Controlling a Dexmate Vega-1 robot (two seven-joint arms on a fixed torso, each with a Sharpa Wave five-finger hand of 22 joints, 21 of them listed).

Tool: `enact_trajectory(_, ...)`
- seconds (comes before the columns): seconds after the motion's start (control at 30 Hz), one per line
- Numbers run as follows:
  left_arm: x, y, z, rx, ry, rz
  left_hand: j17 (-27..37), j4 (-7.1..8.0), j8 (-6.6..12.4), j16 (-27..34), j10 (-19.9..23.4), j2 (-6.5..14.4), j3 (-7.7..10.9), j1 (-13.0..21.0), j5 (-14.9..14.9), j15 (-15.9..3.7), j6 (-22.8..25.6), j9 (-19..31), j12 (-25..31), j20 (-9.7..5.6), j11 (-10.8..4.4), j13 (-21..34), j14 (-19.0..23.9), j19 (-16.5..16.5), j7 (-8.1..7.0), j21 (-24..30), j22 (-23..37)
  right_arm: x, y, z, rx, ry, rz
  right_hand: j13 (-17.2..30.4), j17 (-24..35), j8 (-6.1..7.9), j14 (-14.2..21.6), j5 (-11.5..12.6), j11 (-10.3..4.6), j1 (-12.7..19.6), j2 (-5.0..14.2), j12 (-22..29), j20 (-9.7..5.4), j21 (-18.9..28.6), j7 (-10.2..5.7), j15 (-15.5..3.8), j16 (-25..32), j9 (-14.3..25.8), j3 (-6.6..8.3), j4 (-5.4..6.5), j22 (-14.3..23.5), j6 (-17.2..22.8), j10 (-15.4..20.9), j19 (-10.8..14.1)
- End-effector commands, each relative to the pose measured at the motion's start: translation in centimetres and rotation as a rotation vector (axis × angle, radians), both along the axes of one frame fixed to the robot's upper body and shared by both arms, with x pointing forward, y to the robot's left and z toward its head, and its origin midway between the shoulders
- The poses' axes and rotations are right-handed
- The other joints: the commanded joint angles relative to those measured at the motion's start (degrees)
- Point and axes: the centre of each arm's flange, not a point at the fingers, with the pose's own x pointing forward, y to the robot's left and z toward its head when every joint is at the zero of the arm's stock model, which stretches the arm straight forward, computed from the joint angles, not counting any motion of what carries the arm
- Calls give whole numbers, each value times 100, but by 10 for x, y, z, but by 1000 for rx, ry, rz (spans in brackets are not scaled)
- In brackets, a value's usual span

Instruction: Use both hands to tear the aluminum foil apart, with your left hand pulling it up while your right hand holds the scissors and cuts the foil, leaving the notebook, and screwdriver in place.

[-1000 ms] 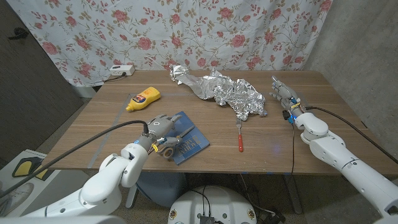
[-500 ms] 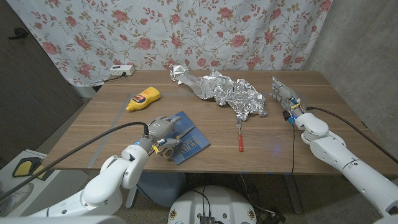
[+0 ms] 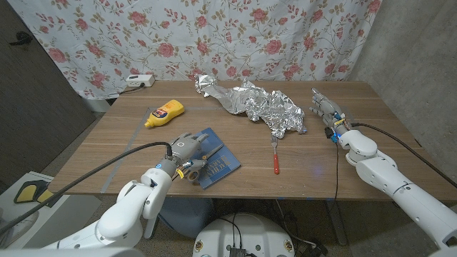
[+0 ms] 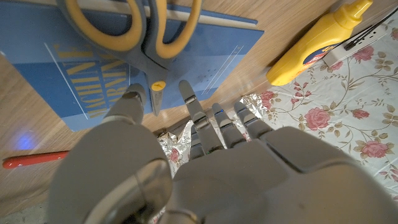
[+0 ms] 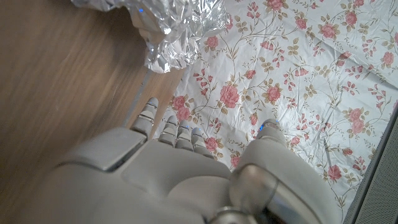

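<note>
Foil [image 3: 258,107]: crumpled, far middle of table [image 3: 128,143], untouched.
Scissors [image 4: 146,31]: yellow handles, lying on blue notebook [image 3: 218,163].
Left hand [image 3: 184,153]: over notebook's near-left edge, fingers apart, empty.
Right hand [image 3: 325,108]: just right of foil, fingers loose, empty.
Screwdriver [image 3: 275,158]: right of notebook.

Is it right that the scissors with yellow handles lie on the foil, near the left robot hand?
Not quite. The scissors lie on the blue notebook, not on the foil; the left wrist view shows this plainly. The foil lies farther back on the table. The rest holds: the handles are yellow and the left robot hand is close by.
</note>
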Motion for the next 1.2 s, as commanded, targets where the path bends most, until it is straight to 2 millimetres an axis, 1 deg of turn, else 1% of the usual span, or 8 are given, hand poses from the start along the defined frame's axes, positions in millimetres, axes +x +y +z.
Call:
enact_trajectory(0.03, 1, 4, -7, 1, -5, 31, 15, 19, -19, 3, 31, -6, 53, 122, 26, -23, 46, 15, 46, -20, 3, 27, 89, 107, -40, 18, 9, 0, 1, 0, -3, 1, 3, 8, 18, 15, -39, -10, 17, 60, -10, 31, 3, 40, -26, -10, 24, 12, 28, -14, 12, 2, 38, -7)
enact_trajectory(0.4, 0, 1, -9, 8, -13, 25, 17, 54, -10, -3, 73, -23, 25, 134, 15, -28, 111, 16, 77, -12, 12, 47, 134, 118, -26, 12, 10, -1, 1, 0, -7, 1, 0, 8, 18, 18, -37, -11, 0, 55, -13, 31, 2, 38, -28, -20, 26, 12, 33, -12, 12, 10, 38, -11)
enact_trajectory(0.77, 0, 0, -11, 3, -8, 25, 18, 76, 5, 4, 290, -2, 3, 202, 15, -77, 251, 18, 197, -12, 2, 94, 271, 161, -24, 12, 12, 0, 1, 1, -9, 5, 5, 8, 20, 18, -32, -11, -2, 46, -11, 31, 2, 39, -27, -19, 30, 12, 38, -7, 12, 11, 38, -10)
enact_trajectory(0.9, 1, 0, -12, 4, -8, 25, 19, 83, -2, -13, 203, -18, -16, 208, 10, -60, 269, 18, 173, -17, 22, 106, 269, 161, -30, 7, 12, 1, 0, 2, -10, 5, 3, 8, 21, 16, -37, -11, -1, 43, -11, 30, 6, 38, -24, -22, 29, 12, 40, -6, 13, 6, 36, -12)
enact_trajectory(1.2, 2, -3, -13, 6, -7, 25, 23, 104, -8, -29, 163, -29, -47, 187, -1, -54, 288, 19, 166, -12, 15, 119, 252, 160, -24, 3, 13, 2, 0, 2, -9, 8, 5, 8, 23, 17, -36, -12, 1, 33, -8, 32, 4, 39, -28, -16, 31, 12, 43, 0, 13, 9, 40, -10)
